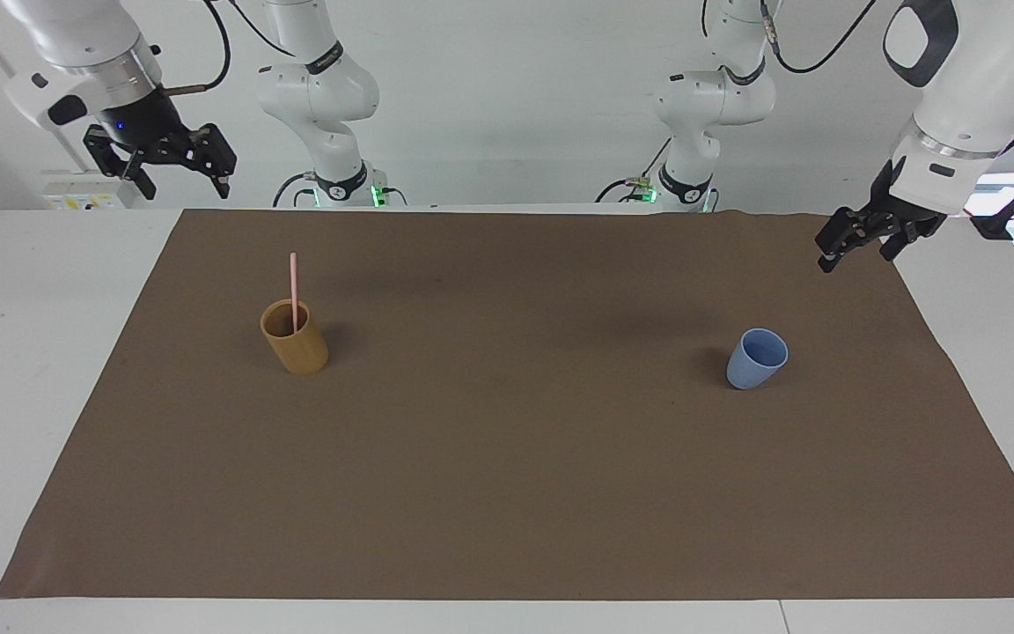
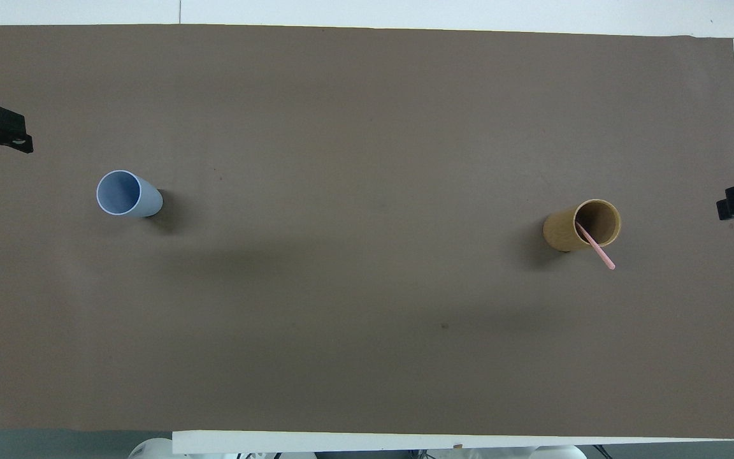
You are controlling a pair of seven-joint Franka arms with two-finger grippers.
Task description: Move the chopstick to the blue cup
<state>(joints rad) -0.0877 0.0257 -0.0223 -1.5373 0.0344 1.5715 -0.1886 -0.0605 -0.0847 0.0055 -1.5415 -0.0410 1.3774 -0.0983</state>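
Both claws hang released and empty: the right gripper (image 1: 174,167) up near the tan cup (image 1: 295,336), the left gripper (image 1: 859,239) waiting. The chopstick (image 1: 294,291) stands in that cup, well apart from the blue cup (image 1: 757,358). It looks light, stiff and slippery; pinch its exposed upper end.

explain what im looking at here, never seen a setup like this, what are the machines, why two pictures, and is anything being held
Two white robot arms stand at a table covered by a brown mat. One picture faces them from across the table; the other looks steeply down from above their end. The left claw and the right claw both hang open in the air over the table's two ends, holding nothing. On the mat stand a tan cup with a pink chopstick leaning in it, toward the right arm's end, and an empty blue cup toward the left arm's end.
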